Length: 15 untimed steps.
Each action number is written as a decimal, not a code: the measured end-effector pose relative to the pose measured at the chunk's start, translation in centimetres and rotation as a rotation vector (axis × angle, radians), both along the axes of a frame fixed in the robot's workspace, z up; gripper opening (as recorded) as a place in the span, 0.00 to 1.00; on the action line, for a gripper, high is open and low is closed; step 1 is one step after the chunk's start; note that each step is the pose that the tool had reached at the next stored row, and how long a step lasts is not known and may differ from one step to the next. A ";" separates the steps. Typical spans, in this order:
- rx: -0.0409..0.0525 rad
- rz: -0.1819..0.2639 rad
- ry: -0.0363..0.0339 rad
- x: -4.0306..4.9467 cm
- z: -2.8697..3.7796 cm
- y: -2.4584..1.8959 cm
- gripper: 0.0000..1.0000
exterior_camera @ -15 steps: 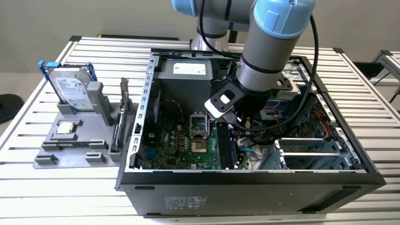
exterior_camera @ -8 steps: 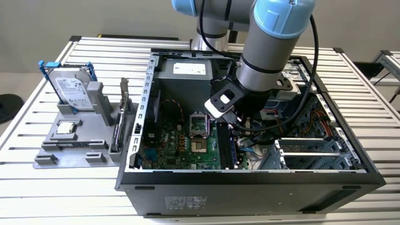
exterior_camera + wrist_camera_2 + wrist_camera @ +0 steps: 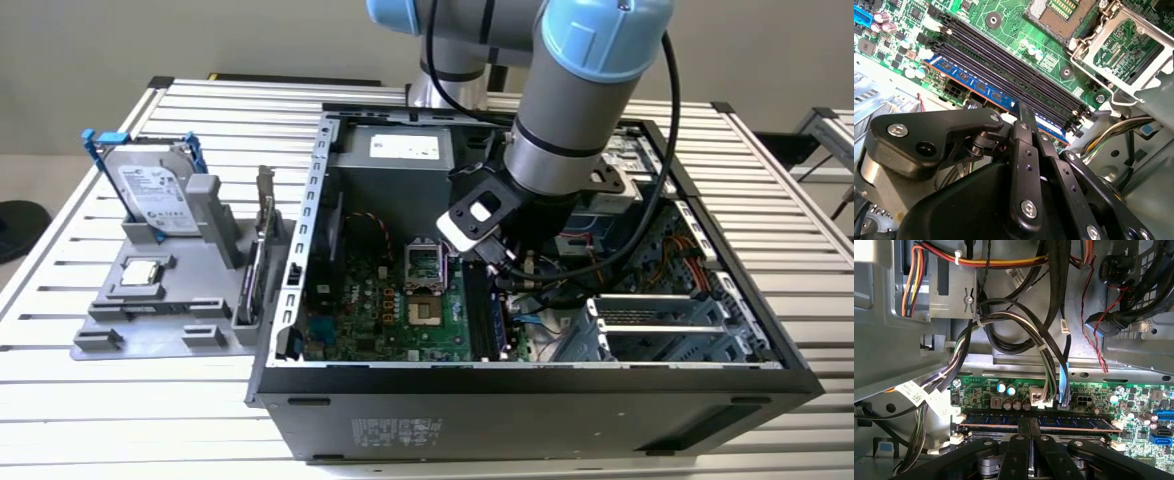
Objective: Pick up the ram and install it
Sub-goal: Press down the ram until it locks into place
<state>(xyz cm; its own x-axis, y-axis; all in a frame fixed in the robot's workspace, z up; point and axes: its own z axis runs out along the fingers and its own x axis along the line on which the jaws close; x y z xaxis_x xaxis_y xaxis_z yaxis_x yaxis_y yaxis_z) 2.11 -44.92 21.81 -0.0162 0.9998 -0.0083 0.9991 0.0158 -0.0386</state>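
The ram [image 3: 1074,422] is a long blue-green stick with black chips, lying along the outermost memory slot of the green motherboard [image 3: 1019,35] inside the computer case [image 3: 534,400]. In the second wrist view the ram [image 3: 966,80] runs beside several empty black slots. My gripper [image 3: 1029,426] is shut, its two black fingers pressed together with their tips on the middle of the stick's upper edge. The second wrist view has the gripper [image 3: 1026,112] resting on the stick. In the exterior view the gripper [image 3: 502,268] is deep inside the case over the slots.
Cable bundles [image 3: 1004,330] and a drive cage [image 3: 654,325] crowd the case beside the slots. The open processor socket [image 3: 424,275] lies toward the exterior view's left. Outside the case, a grey fixture [image 3: 114,315] holds a hard drive [image 3: 154,195] and a card [image 3: 263,250].
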 end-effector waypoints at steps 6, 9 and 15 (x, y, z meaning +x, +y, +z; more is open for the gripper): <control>0.0045 0.000 -0.0011 0.03 0.65 0.07 0.00; 0.0015 0.000 -0.0001 0.01 2.11 0.02 0.00; 0.0019 0.000 -0.0001 0.01 4.77 0.01 0.00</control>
<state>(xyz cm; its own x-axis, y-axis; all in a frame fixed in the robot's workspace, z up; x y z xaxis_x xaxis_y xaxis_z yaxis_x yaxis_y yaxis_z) 2.11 -44.91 26.58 -0.0162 0.9998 -0.0065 0.9991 0.0160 -0.0384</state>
